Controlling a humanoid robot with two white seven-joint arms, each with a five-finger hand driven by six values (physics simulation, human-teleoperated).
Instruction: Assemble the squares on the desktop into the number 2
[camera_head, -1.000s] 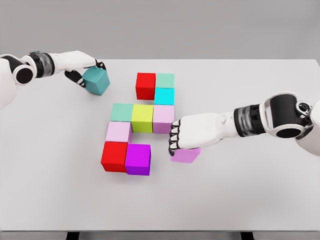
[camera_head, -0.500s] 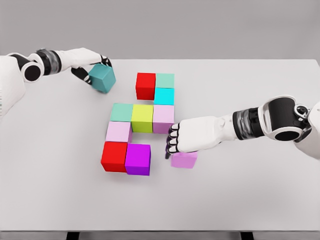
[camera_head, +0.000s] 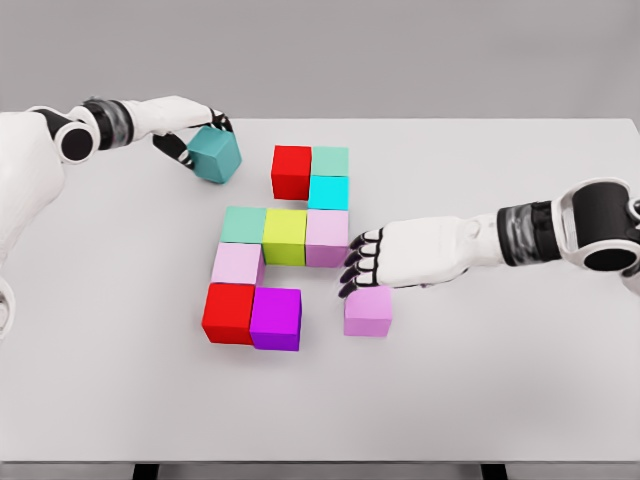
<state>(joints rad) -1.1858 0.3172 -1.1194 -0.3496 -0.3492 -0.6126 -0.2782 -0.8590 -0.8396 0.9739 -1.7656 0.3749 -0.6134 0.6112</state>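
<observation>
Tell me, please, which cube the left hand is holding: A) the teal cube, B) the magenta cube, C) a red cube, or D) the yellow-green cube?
A: the left hand has its fingers wrapped around the teal cube at the table's far left, while the yellow-green cube, the magenta cube and both red cubes sit untouched in the pattern.

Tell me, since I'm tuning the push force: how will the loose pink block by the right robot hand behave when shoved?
The pink block looks like a rigid cube with flat faces, so it should slide, not roll. It sits flat on the smooth table, so a low push probably won't tip it. The right robot hand is open just behind it.
</observation>
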